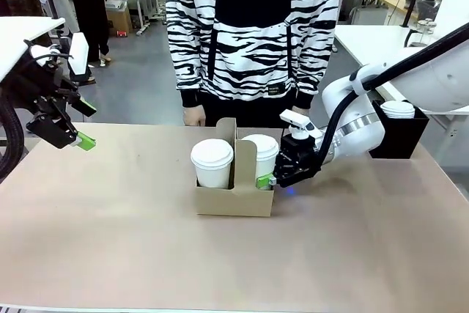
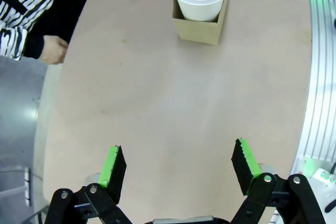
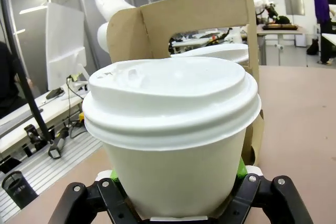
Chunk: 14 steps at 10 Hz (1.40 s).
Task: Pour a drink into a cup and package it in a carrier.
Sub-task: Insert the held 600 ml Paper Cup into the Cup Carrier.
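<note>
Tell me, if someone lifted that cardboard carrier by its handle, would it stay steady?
Probably. The carrier holds one lidded cup on each side of its upright handle panel, so the load looks balanced. Thin cardboard may flex somewhat. The tall cups sit only partly sunk in their slots, so a sharp shove might rock them.

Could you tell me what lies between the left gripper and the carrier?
Bare table: in the left wrist view nothing lies between the open left gripper and the carrier.

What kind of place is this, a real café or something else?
Probably a robotics lab staged as a drinks counter, not a café: a white robot arm works at the brown table by a cardboard carrier, with more work tables behind the person.
</note>
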Each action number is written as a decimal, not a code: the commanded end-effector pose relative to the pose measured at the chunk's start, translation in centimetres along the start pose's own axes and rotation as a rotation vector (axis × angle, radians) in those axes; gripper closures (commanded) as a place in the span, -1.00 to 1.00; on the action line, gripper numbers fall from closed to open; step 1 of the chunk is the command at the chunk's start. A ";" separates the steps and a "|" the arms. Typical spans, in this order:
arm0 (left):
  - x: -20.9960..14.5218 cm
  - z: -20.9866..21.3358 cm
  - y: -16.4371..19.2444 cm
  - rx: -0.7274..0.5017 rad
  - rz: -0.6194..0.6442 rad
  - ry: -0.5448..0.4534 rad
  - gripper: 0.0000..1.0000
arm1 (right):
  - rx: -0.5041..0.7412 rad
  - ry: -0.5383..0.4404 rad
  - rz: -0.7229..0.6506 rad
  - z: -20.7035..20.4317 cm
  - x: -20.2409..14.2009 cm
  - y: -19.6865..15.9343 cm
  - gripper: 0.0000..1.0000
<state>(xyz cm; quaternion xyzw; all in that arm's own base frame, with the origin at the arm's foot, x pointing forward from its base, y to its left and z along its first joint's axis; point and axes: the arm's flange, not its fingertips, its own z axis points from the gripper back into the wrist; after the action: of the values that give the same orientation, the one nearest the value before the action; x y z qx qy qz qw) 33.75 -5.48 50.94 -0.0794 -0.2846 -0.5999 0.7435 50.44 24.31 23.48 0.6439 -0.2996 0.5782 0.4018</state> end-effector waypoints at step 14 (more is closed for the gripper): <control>-0.1 0.2 -0.2 -0.007 -0.001 -0.004 -1.00 | -0.831 0.419 -0.140 8.1 12.8 15.8 -1.00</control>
<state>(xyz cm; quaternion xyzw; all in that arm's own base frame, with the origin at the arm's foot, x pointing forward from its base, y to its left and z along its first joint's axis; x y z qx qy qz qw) 33.70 -5.52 51.00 -0.0787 -0.2845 -0.6005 0.7432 47.16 9.99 36.26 0.3315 -0.3821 0.5532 0.6619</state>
